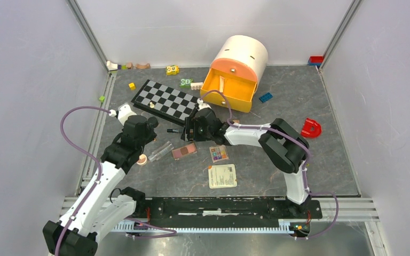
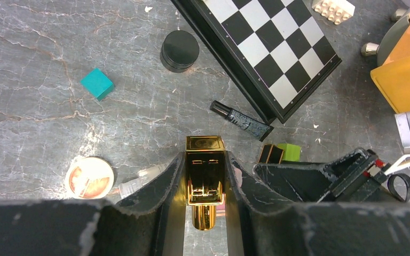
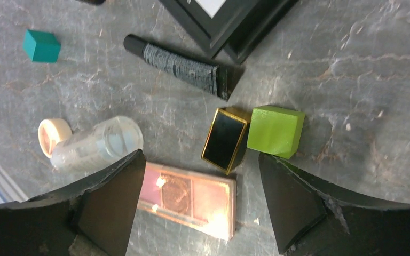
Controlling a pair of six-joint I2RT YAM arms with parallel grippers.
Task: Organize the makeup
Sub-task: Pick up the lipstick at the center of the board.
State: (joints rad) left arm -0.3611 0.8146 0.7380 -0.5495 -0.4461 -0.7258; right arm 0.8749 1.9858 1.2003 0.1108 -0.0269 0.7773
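Wrist views show left claw (image 2: 205, 159) pinching gold lipstick (image 2: 205, 178), right claw (image 3: 200, 162) gaping toward small black-and-gold box

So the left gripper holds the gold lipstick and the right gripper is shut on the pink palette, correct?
No. The right gripper is open, jaws spread toward the small black-and-gold box; the right wrist view shows this. The left gripper does hold the gold lipstick.
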